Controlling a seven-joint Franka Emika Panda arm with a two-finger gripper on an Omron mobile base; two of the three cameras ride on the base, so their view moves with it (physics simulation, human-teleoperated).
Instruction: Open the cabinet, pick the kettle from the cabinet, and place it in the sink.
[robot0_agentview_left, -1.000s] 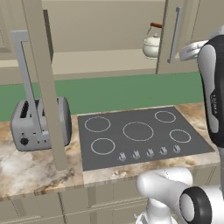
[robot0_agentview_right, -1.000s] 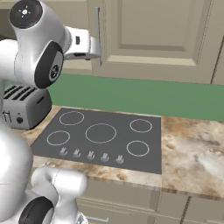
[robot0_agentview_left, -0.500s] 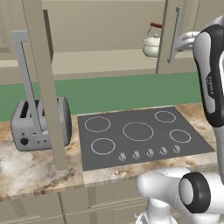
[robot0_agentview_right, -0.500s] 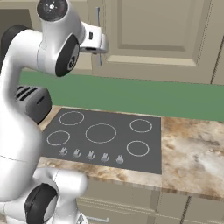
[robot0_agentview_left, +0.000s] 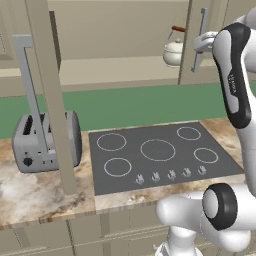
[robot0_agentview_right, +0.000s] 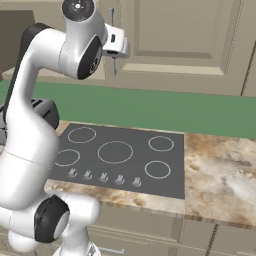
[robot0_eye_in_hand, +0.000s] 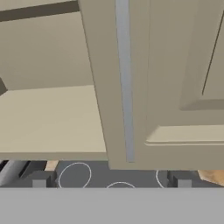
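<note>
Jaws (robot0_eye_in_hand: 111, 183) spread wide and holding nothing, I face the cabinet (robot0_eye_in_hand: 175, 83) from close in: its closed right door stands straight ahead of them, with the long silver handle (robot0_eye_in_hand: 124, 78) running up just above the gap between my fingertips (robot0_eye_in_hand: 40, 179). The left door (robot0_agentview_left: 47, 90) is swung open, well off to the side. Inside, the kettle (robot0_agentview_left: 174, 49) sits on the shelf (robot0_agentview_left: 110, 67), beyond the door edge beside my jaws. Below them lies the cooktop (robot0_agentview_left: 157, 155), on the tabletop (robot0_agentview_right: 225, 170) with a toaster (robot0_agentview_left: 40, 142).
</note>
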